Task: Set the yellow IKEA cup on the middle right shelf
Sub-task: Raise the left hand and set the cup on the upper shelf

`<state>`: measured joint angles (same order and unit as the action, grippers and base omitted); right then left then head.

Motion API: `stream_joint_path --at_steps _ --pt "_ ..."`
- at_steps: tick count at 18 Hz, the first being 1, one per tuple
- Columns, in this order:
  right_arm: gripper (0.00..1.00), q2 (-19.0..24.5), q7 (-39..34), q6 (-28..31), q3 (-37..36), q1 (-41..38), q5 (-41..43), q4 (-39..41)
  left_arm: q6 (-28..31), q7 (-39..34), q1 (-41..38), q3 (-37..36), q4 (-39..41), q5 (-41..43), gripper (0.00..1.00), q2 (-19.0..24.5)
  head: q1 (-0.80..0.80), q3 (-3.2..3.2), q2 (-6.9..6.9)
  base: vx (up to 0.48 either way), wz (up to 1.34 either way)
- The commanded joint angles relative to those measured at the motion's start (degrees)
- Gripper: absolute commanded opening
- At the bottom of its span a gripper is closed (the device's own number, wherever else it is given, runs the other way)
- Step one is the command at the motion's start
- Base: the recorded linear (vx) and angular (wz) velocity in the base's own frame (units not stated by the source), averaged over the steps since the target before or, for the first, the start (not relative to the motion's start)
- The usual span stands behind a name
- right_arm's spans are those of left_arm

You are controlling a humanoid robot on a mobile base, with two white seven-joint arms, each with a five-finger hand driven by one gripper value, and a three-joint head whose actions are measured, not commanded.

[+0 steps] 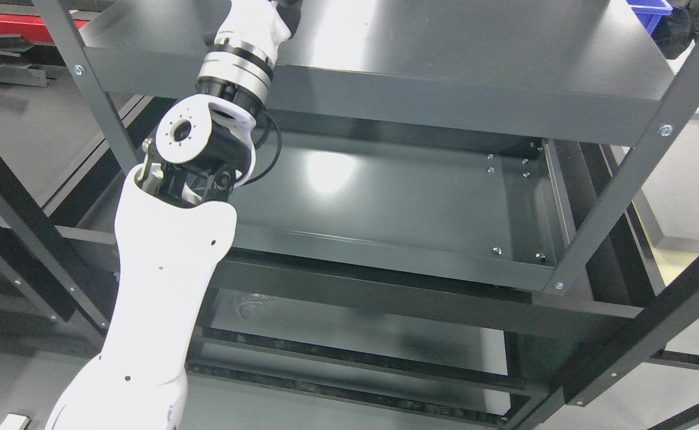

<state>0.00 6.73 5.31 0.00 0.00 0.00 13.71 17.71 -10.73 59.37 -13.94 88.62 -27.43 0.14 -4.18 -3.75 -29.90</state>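
White left arm bent upward past grey shelf, hand beyond frame

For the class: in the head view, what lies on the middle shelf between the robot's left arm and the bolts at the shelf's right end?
Nothing: in the head view, the middle shelf is bare between the left arm and the bolts, showing only a light reflection.

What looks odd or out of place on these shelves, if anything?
Nothing looks spilled or damaged. The odd part: no yellow cup shows anywhere. The left arm reaches up past the top shelf, its hand out of view, and the middle shelf is bare.
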Motion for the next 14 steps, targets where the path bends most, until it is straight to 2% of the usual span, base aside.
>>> stream_joint_path --at_steps 1,3,7,14 --pt "0.99 -1.0 0.0 0.0 1.0 -0.8 1.4 0.0 5.1 -0.3 3.6 5.8 -15.0 0.5 0.15 0.9 0.0 0.0 0.0 0.0 0.0" --pt "0.99 -1.0 0.0 0.0 1.0 -0.8 1.4 0.0 7.8 0.2 3.6 4.5 -15.2 -0.2 0.29 0.9 0.0 0.0 0.0 0.0 0.0" --pt "0.99 -1.0 0.0 0.0 1.0 -0.8 1.4 0.0 8.3 3.4 3.6 2.7 -14.8 -4.0 0.58 0.9 0.0 0.0 0.0 0.0 0.0" --pt "0.99 -1.0 0.0 0.0 1.0 -0.8 1.4 0.0 8.2 10.3 3.7 2.1 -14.1 -6.2 0.91 0.9 0.0 0.0 0.0 0.0 0.0"
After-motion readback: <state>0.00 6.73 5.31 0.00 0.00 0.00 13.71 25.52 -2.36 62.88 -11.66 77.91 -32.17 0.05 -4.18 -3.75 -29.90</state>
